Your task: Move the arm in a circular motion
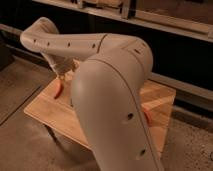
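The huge beige-grey tube-segment arm [107,90] fills the foreground over the light wooden table [42,107], looking stiff and heavy, its small gripper [62,75] hanging by the far-left edge near a reddish object [58,89].

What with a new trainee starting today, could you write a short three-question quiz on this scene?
1. True or false: the arm hides the middle of the wooden table.
2. Multiple choice: the gripper is A) over the table's left end, B) down on the floor, C) out of view.
3. Short answer: what colour is the small object showing on the table just left of the arm?

Key: 1 true; 2 A; 3 red-orange.
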Motion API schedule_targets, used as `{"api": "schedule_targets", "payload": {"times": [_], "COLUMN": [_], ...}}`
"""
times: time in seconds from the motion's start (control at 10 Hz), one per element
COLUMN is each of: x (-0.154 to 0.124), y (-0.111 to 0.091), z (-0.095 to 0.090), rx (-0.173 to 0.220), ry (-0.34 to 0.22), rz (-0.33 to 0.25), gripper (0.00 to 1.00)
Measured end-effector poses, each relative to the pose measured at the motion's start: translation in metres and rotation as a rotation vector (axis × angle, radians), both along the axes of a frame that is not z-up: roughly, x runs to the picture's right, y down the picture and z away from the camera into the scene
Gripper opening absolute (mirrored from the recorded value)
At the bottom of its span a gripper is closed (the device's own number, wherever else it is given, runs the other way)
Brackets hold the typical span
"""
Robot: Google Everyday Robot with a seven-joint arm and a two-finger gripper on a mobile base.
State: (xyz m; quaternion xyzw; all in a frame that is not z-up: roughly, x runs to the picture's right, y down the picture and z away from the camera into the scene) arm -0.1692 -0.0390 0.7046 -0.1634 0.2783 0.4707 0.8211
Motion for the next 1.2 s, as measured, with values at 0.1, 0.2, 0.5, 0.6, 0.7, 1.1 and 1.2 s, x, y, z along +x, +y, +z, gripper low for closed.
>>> {"api": "schedule_targets", "payload": {"times": [0.1,0.2,0.5,0.6,0.7,1.1,1.2], "x": [-0.014,-0.021,-0.006,0.006,0.024,0.098,0.115], "y": [0.011,0.024,0.072,0.081,0.094,0.096,0.087], "z": [-0.003,-0.008,-0.031,-0.038,-0.049,-0.066,-0.063], "rx": [-0.015,-0.029,-0.071,-0.074,-0.082,-0.079,-0.073], "ry": [-0.02,-0.033,-0.034,-0.025,-0.016,0.043,0.065], "rz": [-0.049,-0.094,-0.205,-0.211,-0.2,-0.051,-0.003], "gripper": [0.65,0.65,0.65,0.65,0.65,0.65,0.65]}}
